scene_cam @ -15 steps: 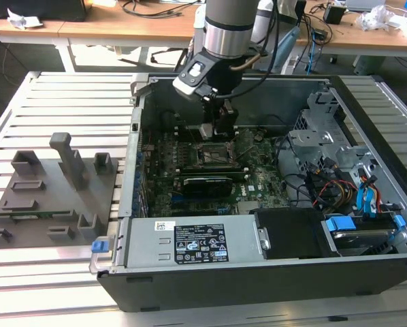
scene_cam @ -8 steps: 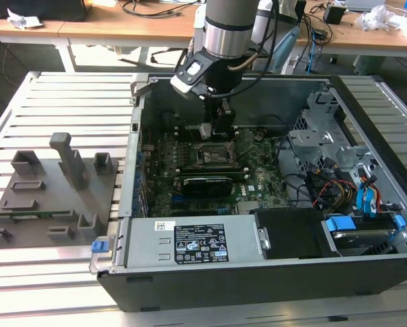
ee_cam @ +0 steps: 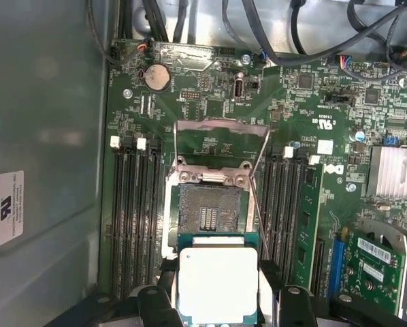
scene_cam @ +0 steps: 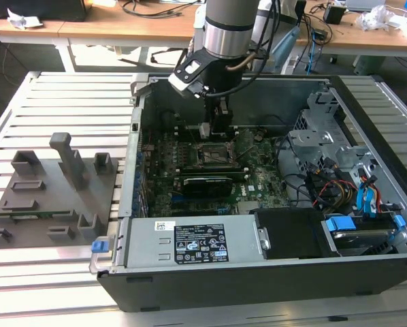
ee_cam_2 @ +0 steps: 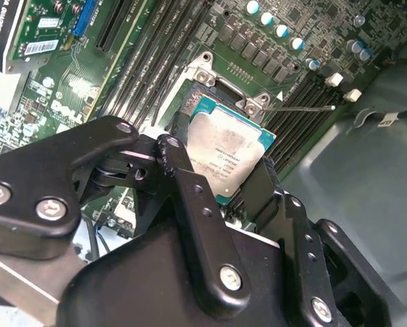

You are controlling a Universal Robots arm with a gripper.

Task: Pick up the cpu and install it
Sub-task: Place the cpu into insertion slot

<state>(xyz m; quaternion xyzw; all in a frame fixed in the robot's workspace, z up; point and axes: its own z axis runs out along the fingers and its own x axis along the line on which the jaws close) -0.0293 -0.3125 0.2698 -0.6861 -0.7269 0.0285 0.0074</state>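
The cpu, a flat square chip with a silvery top and green rim, is clamped by its edges between the black fingers of my gripper. In the first wrist view the cpu hangs just short of the open motherboard socket, whose load plate is flipped back. In the exterior view my gripper reaches down into the open computer case, a little above the socket. The socket frame also shows past the chip.
Memory slots flank the socket on both sides, and a thin lever wire runs beside it. A grey fixture sits at the exterior view's left. The power supply and drive cage crowd the case.
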